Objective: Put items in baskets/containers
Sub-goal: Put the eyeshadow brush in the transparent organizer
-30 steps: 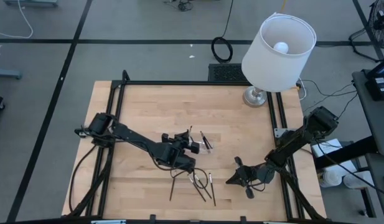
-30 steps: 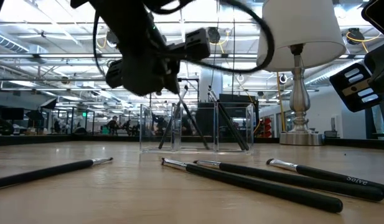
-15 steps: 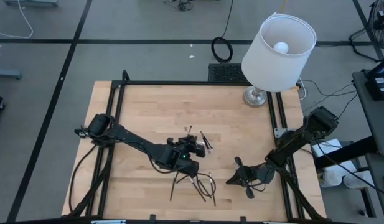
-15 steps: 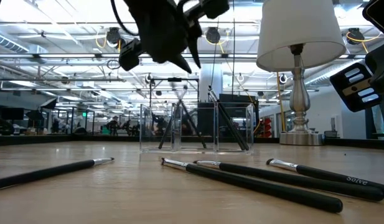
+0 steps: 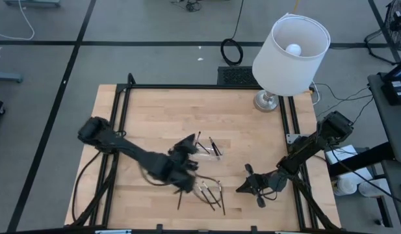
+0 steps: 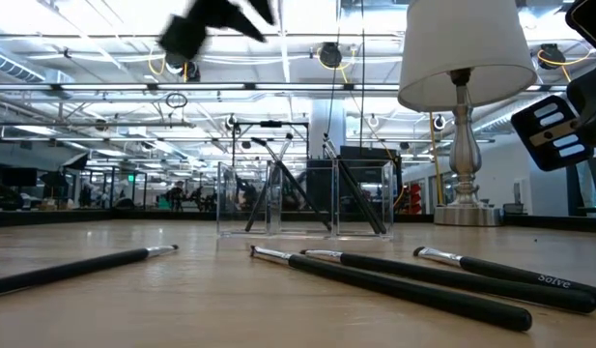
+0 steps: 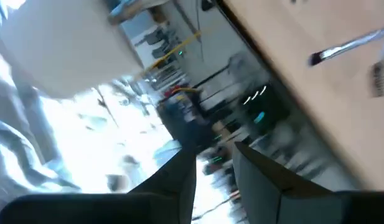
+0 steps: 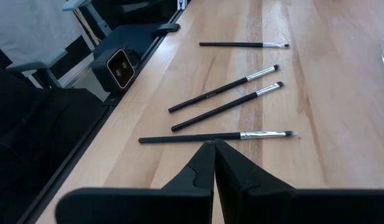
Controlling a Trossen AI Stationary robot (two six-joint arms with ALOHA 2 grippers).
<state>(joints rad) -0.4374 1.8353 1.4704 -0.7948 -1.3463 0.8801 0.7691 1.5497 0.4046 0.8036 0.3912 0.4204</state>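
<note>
A small clear tray (image 5: 210,149) (image 6: 302,198) stands mid-table, with several thin dark sticks leaning upright inside it. Several more dark sticks with silvery ends (image 5: 210,192) (image 6: 404,275) (image 8: 223,112) lie flat on the wood nearer the front edge. My left gripper (image 5: 186,174) (image 7: 213,180) hangs open above the table, near-left of the tray, with nothing between its fingers. In its wrist view two sticks show on the wood. My right gripper (image 5: 242,188) (image 8: 211,158) is shut, low over the table to the right of the loose sticks.
A lamp with a white shade (image 5: 288,49) (image 6: 462,116) stands at the table's far right corner. Black frame rails run along the table's edges (image 5: 119,117). Bare wood lies to the tray's left and far side.
My left gripper has opened and risen well above the tray. The stick that was at its fingers over the tray has stayed leaning inside the tray.
</note>
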